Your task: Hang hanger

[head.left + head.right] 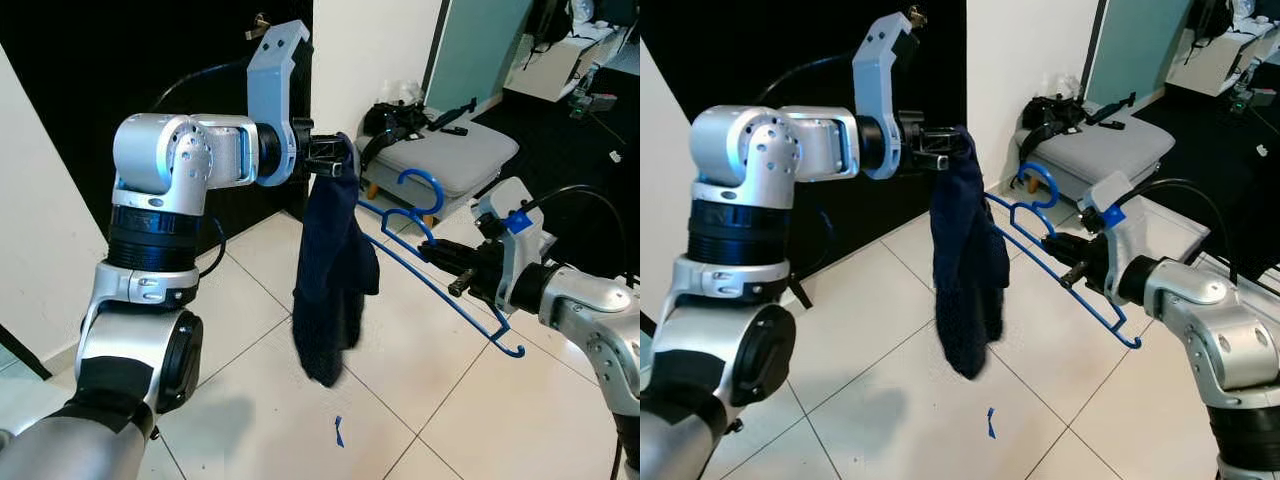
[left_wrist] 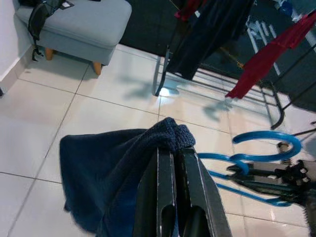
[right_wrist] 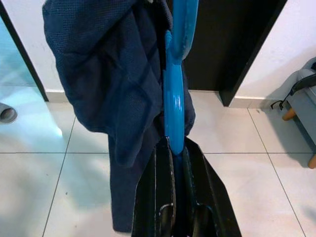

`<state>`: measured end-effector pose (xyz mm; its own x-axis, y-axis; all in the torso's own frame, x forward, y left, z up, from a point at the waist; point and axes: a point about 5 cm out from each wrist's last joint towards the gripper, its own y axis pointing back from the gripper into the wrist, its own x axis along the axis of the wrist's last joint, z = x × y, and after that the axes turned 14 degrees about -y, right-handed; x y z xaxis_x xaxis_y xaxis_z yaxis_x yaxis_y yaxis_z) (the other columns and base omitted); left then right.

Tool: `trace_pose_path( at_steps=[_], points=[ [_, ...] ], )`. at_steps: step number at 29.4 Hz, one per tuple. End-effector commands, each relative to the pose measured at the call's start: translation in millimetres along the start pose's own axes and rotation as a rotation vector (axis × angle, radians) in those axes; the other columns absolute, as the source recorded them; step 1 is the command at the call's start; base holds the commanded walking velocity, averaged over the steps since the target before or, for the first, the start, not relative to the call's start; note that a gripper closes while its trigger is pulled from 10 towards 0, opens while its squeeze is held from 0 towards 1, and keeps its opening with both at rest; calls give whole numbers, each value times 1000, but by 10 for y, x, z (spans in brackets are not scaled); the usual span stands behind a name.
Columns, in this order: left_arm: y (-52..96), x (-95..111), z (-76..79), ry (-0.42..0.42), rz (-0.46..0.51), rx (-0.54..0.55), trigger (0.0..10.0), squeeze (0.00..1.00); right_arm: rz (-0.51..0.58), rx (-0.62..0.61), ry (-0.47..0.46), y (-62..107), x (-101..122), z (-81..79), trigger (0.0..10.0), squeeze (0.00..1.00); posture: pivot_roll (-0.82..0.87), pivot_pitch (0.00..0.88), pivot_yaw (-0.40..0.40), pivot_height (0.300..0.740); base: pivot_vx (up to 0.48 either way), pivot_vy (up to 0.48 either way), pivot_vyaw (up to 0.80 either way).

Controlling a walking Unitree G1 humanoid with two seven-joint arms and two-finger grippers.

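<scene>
Left tool (image 1: 335,160) is pinching dark blue garment (image 1: 330,280), hanging over tiled floor (image 1: 400,400); right tool (image 1: 455,270) is clamping blue hanger (image 1: 440,285), one end touching garment.

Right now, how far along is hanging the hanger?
Done: both items are picked up. The left gripper pinches the dark blue garment by its top; the right gripper clamps the blue hanger. In hand: one hanger end reaches the garment. Left: dressing it and hooking it on the drying rack.
</scene>
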<state>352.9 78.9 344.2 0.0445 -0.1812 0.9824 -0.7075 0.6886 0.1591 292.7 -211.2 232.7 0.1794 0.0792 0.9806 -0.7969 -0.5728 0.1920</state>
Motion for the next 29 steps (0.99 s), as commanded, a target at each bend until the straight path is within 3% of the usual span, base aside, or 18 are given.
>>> trace_pose_path(
  at_steps=[1,6,8,9,10,12,16,20,21,23,24,28,29],
  points=[
    [29,-11,-5,-35,6,-1,10000,0,58,9,12,20,103,-4,10000,0,57,80,-10,740,0,0,0],
    [60,-16,149,-167,49,-113,10000,0,75,38,-2,-24,101,-49,10000,0,62,80,-13,740,0,0,0],
    [60,-16,149,-167,49,-113,10000,0,75,38,-2,-24,101,-49,10000,0,62,80,-13,740,0,0,0],
    [83,16,239,-184,96,-178,10000,0,70,31,-12,-55,75,-47,10000,0,62,80,-13,740,0,0,0],
    [83,16,239,-184,96,-178,10000,0,70,31,-12,-55,75,-47,10000,0,62,80,-13,740,0,0,0],
    [167,142,383,-143,225,-305,10000,0,80,-37,-43,-137,45,6,10000,0,67,80,-12,740,0,0,0],
    [248,211,447,-107,312,-387,10000,0,105,-116,-78,-200,36,69,10000,0,70,80,-9,740,0,0,0],
    [298,213,464,-103,333,-428,10000,0,130,-154,-109,-225,40,108,10000,0,72,81,-9,740,0,0,0],
    [415,202,477,-114,352,-477,10000,0,166,-173,-166,-261,54,126,10000,0,73,81,-7,740,0,0,0],
    [415,202,477,-114,352,-477,10000,0,166,-173,-166,-261,54,126,10000,0,73,81,-7,740,0,0,0],
    [508,177,494,-142,354,-517,10000,0,191,-171,-206,-293,65,117,10000,0,75,82,-8,740,0,0,0],
    [508,177,494,-142,354,-517,10000,0,191,-171,-206,-293,65,117,10000,0,75,82,-8,740,0,0,0],
    [567,108,527,-180,341,-554,10000,0,227,-164,-258,-329,83,101,10000,0,77,82,-7,740,0,0,0]
  ],
)
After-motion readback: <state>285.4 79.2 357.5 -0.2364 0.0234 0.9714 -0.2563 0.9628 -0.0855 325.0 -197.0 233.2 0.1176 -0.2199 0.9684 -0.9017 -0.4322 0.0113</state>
